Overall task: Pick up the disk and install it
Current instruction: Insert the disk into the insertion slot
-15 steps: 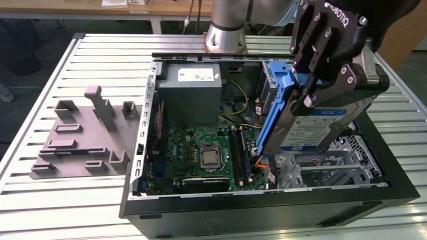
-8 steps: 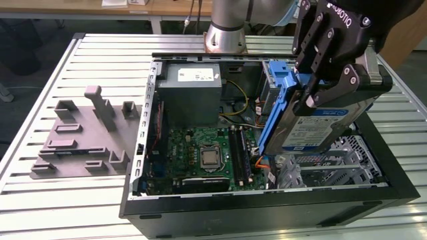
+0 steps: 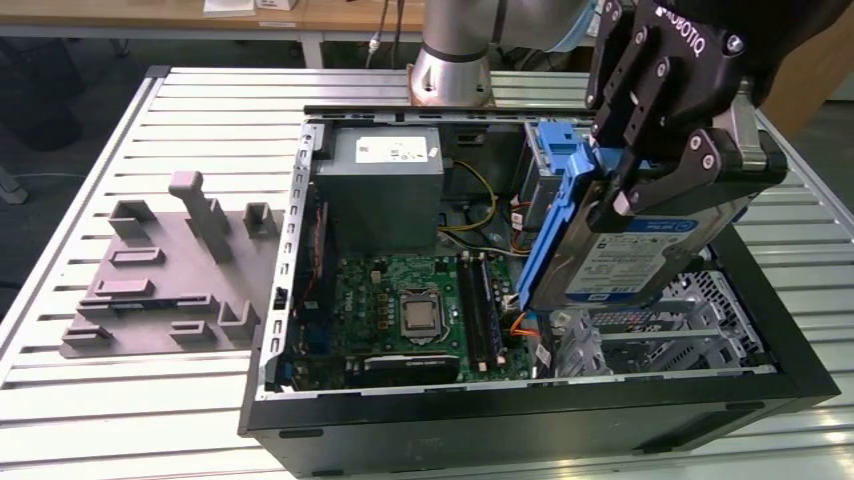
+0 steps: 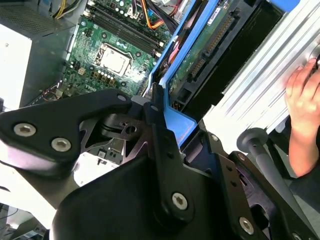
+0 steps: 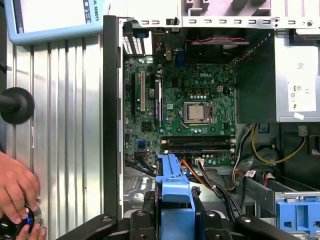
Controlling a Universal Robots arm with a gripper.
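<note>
The disk (image 3: 638, 258), silver with a white-and-blue label and a blue carrier frame, hangs tilted on edge over the side of the open computer case (image 3: 534, 410) that lies at the exterior view's right. My gripper (image 3: 667, 195) is shut on it from above, one finger across the labelled face. In the second wrist view the disk's green circuit board (image 4: 200, 55) and blue frame run between my fingers (image 4: 160, 135). The carrier's blue end (image 5: 172, 182) sticks out past my gripper (image 5: 175, 212) in the first wrist view, above the case floor.
Inside the case lie the motherboard (image 3: 414, 310), a grey power-supply box (image 3: 380, 190), a silver drive cage (image 3: 667, 335) and loose cables. A grey fixture block (image 3: 160, 270) sits at the exterior view's left. A person's hand (image 5: 17, 192) rests on the slatted table beside the case.
</note>
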